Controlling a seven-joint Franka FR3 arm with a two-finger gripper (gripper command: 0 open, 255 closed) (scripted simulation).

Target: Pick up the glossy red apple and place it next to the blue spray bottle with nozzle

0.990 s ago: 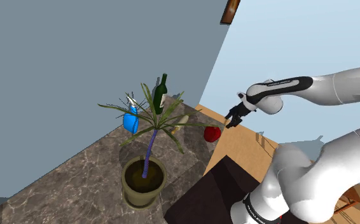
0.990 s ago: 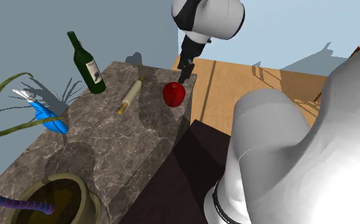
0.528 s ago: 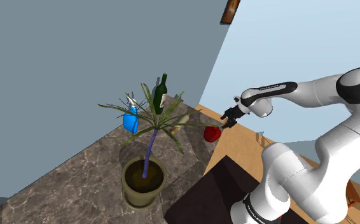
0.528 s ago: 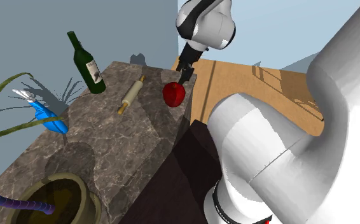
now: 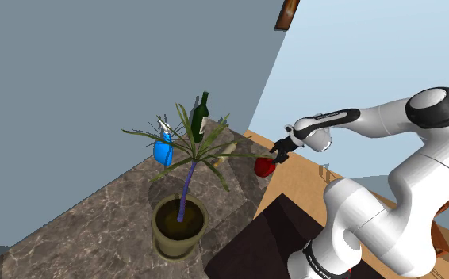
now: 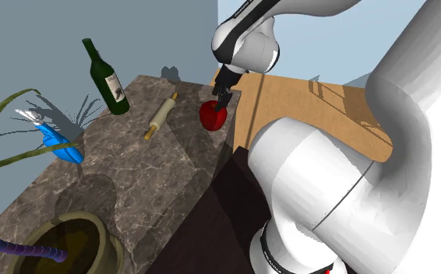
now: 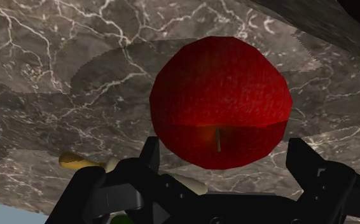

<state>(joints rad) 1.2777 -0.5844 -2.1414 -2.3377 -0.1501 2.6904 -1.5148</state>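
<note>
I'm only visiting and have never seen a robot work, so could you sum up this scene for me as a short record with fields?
Surface: dark marble counter
Apple: red, resting on the counter near its edge
Fingers: black, open, one on each side of the apple
Spray bottle: blue, well apart from the apple, past the rolling pin
Also there: green wine bottle, potted plant
</note>
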